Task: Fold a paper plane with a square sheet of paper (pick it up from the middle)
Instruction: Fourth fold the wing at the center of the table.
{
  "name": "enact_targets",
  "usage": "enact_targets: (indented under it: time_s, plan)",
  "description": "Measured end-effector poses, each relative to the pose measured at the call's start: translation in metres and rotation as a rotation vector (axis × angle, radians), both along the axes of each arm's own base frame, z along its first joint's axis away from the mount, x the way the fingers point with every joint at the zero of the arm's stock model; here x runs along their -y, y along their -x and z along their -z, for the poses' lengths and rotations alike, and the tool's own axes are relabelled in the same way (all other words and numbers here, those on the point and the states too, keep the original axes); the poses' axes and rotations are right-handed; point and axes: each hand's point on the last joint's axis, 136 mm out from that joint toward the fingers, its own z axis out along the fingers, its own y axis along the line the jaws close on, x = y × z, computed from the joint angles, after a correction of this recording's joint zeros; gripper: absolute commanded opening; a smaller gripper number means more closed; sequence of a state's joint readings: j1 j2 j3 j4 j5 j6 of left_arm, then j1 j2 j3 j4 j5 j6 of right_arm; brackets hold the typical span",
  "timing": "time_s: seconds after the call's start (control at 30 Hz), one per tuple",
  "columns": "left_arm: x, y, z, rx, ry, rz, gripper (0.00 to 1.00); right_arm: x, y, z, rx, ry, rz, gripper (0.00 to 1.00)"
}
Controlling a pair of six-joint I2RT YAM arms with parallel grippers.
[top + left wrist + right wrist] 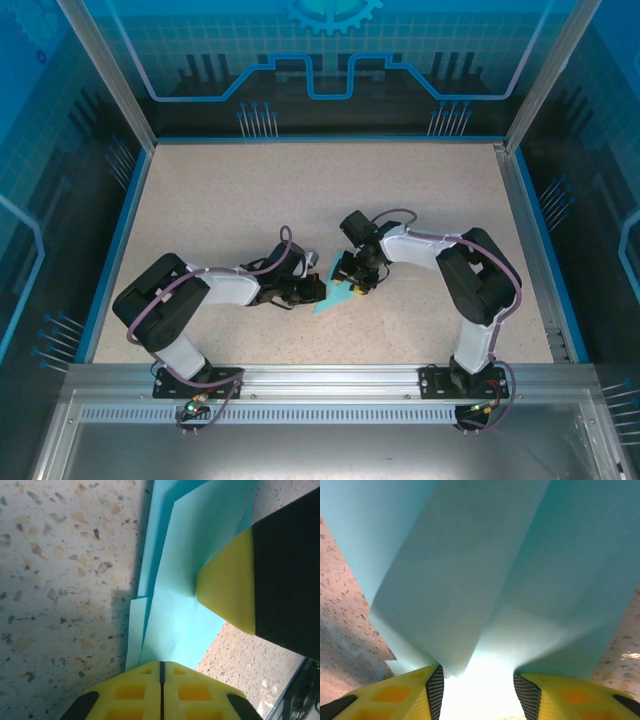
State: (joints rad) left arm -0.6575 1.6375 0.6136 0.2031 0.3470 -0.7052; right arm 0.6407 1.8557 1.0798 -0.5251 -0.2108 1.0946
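The sheet of paper point(333, 298) lies about mid-bench point(250, 190), slightly toward the near side, between the two pincers. It already carries folds: the left wrist view shows several cyan plies with offset edges and a crease running across them.

The left pincer point(312, 290) comes in from the left with its yellow fingertips pressed together and no gap. The sheet's edge runs right up to the seam between them. It looks to be nipping a ply there, though the contact itself is hidden under the tips.

The right pincer point(476, 680) stands about half open on the sheet's right side. Paper swells up into the gap between its mesh pads point(436, 685) without being clamped. One of its fingers point(225, 592) bears down on the top ply beside the crease.

I judge the sheet to be very light, thin and limp. It bows under a slight push, should keep a crease once pressed, and probably slides easily on the speckled bench. Opposed pulls from both sides could crumple or tear it. The safest hold is probably along a folded, multi-ply edge or the centre crease, where it is stiffest. A single loose ply would likely bend away from the tips.
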Motion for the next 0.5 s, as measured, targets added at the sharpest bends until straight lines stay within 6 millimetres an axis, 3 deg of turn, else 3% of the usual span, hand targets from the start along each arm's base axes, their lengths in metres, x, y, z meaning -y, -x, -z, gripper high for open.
enact_targets:
  time_s: [0.27,0.5]
  plan:
    - [-0.004,-0.001,-0.005,0.012,-0.013,-0.013,0.09,0.0,0.0,0.001,-0.026,0.019,0.0,0.51]
    - [-0.003,-0.004,-0.022,0.053,0.01,-0.016,0.13,0.0,0.001,0.002,-0.043,0.028,0.0,0.52]
